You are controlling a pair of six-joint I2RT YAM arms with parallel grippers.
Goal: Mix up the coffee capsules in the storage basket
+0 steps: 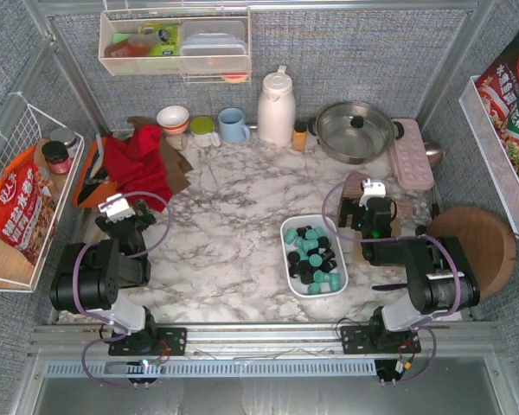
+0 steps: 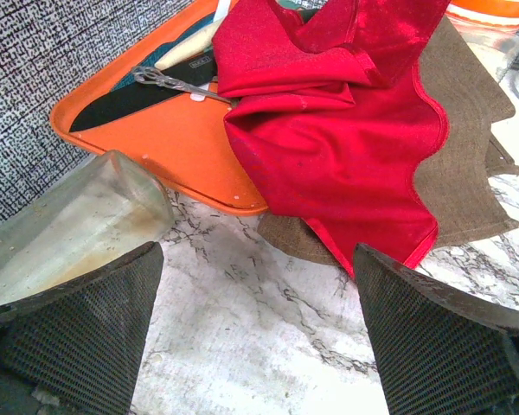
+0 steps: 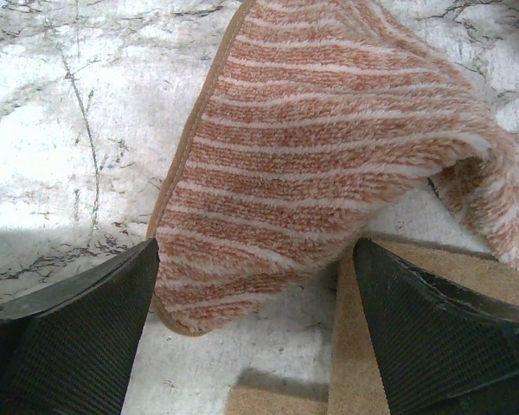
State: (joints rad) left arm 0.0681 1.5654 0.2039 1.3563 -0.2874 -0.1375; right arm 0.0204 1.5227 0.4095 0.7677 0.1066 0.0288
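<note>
The white storage basket (image 1: 291,264) sits on the marble table, right of centre, with several teal and black coffee capsules (image 1: 314,257) piled in it. My right gripper (image 1: 374,210) is just right of the basket's far end, open and empty, over a striped pink cloth (image 3: 329,164). My left gripper (image 1: 124,213) is far to the left, open and empty, near a red cloth (image 1: 140,164). Neither wrist view shows the basket or capsules.
An orange tray (image 2: 164,143) with a knife lies under the red cloth (image 2: 337,121). At the back stand a bowl (image 1: 173,118), cups, a white jug (image 1: 276,107) and a lidded pan (image 1: 355,130). A round wooden board (image 1: 476,246) lies at right.
</note>
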